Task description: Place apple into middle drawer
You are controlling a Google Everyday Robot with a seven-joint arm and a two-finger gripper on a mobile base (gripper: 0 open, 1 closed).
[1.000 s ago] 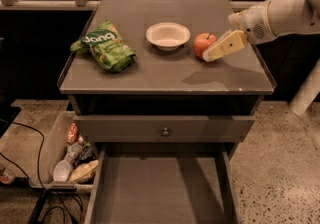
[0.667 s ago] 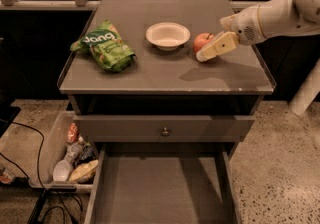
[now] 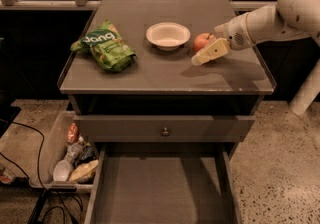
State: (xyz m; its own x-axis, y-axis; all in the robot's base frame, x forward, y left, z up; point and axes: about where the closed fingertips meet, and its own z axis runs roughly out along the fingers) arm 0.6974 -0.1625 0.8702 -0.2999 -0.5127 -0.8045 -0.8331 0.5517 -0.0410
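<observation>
The red-orange apple (image 3: 200,41) sits on the cabinet top, just right of the white bowl (image 3: 168,35). My gripper (image 3: 207,52) reaches in from the right on a white arm and hangs low over the top, right against the apple's front right side. The middle drawer (image 3: 160,188) is pulled out at the bottom of the view, showing a bare flat grey floor and low side walls. It holds nothing that I can see.
A green snack bag (image 3: 105,44) lies on the left of the cabinet top (image 3: 165,75). A shut grey drawer front with a round knob (image 3: 165,131) sits above the open drawer. A bin of packets (image 3: 70,155) stands on the floor at left, with cables beside it.
My gripper has moved left and slightly down towards the apple and now sits against it. The apple, bowl and bag have not moved.
</observation>
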